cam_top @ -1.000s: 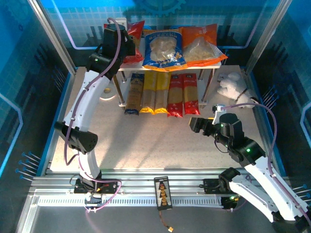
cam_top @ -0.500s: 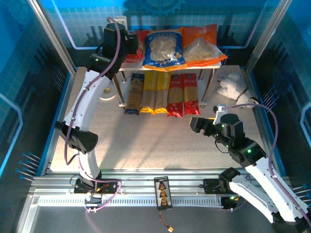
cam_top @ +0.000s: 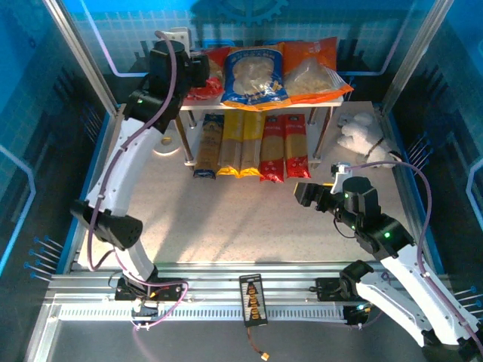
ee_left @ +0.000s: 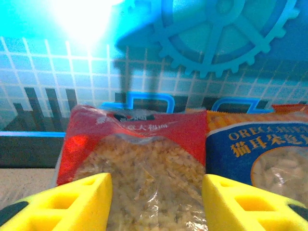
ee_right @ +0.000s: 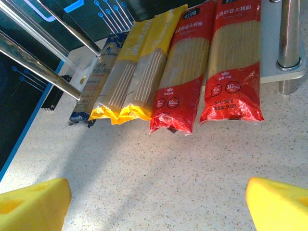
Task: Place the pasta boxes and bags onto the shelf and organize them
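Note:
The shelf (cam_top: pixel 333 104) stands at the back of the table. On its top board lie the red bag (cam_top: pixel 209 81), the blue bag (cam_top: pixel 255 75) and the orange bag (cam_top: pixel 313 72) side by side. The pasta boxes sit in a row on the lower board: dark blue (cam_top: pixel 207 147), two yellow (cam_top: pixel 240 143), two red (cam_top: pixel 284 145). My left gripper (cam_top: pixel 195 73) is open at the red bag's left end. The red bag (ee_left: pixel 144 159) lies between the yellow fingers (ee_left: pixel 82 202). My right gripper (cam_top: pixel 303 193) hangs open over bare table in front of the red boxes (ee_right: pixel 207 67).
A white plush toy (cam_top: pixel 362 132) lies right of the shelf. A pale round object (cam_top: pixel 166 147) sits left of the shelf's posts. Slanted metal frame bars (cam_top: pixel 79 53) flank the shelf. Bare speckled tabletop (cam_top: pixel 226 211) stretches in front of the shelf.
My left gripper has opened and let go of the red bag, and the left arm has drawn back a little to the left. The right arm has stayed still.

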`<state>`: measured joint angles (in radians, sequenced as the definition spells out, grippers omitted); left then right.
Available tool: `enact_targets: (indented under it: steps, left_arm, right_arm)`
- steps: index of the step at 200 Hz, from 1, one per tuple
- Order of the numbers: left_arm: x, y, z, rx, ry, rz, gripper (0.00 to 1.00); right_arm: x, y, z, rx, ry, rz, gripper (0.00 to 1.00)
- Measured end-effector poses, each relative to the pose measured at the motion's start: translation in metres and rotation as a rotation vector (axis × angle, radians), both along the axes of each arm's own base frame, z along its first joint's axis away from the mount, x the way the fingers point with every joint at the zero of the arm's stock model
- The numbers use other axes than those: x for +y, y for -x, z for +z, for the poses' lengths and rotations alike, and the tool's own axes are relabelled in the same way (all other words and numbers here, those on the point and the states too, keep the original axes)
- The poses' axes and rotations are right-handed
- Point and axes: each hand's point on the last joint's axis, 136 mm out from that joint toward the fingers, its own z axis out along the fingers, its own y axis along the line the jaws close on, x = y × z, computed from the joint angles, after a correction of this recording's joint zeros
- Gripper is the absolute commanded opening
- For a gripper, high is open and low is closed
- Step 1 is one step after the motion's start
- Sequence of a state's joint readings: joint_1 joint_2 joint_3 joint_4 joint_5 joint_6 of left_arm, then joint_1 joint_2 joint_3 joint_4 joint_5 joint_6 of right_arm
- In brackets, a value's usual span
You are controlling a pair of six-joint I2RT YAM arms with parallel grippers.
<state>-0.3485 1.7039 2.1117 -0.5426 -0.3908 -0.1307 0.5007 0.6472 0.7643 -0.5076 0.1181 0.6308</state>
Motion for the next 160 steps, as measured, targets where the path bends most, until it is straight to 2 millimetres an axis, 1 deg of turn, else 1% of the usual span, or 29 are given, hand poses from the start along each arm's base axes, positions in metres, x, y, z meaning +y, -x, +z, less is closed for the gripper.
enact_targets:
  steps: [9, 17, 25, 41, 55, 71, 82, 109, 128, 160]
  left_arm:
    - [0.003, 0.007, 0.007, -0.017, 0.005, 0.000, 0.52]
    - [0.005, 0.014, 0.012, -0.031, 0.009, 0.000, 0.49]
    - [0.008, 0.021, 0.017, -0.042, 0.011, -0.001, 0.43]
    - [0.012, 0.033, 0.023, -0.060, 0.005, -0.003, 0.28]
    - [0.014, 0.040, 0.020, -0.059, -0.013, -0.005, 0.21]
    - [0.015, 0.042, 0.010, -0.039, -0.031, -0.007, 0.16]
    - [0.015, 0.040, 0.000, -0.016, -0.047, -0.010, 0.14]
    - [0.012, 0.036, -0.025, 0.044, -0.069, -0.017, 0.14]
    - [0.010, 0.036, -0.035, 0.067, -0.074, -0.027, 0.14]
    - [0.007, 0.035, -0.044, 0.090, -0.078, -0.045, 0.14]
  right_arm:
    - [0.000, 0.000, 0.000, 0.001, -0.001, 0.000, 0.94]
    - [0.000, 0.000, 0.000, 0.003, -0.003, 0.000, 0.94]
    - [0.001, 0.000, 0.000, 0.005, -0.005, 0.001, 0.94]
    - [0.001, 0.000, 0.000, 0.007, -0.008, 0.003, 0.94]
    - [0.001, 0.000, 0.000, 0.007, -0.010, 0.003, 0.94]
    - [0.002, 0.001, 0.000, 0.011, -0.017, 0.006, 0.94]
    - [0.003, 0.001, 0.000, 0.013, -0.021, 0.005, 0.94]
    - [0.003, 0.002, 0.000, 0.018, -0.029, 0.007, 0.94]
    - [0.003, 0.002, 0.000, 0.020, -0.033, 0.005, 0.93]
    - [0.003, 0.003, 0.000, 0.023, -0.042, 0.000, 0.94]
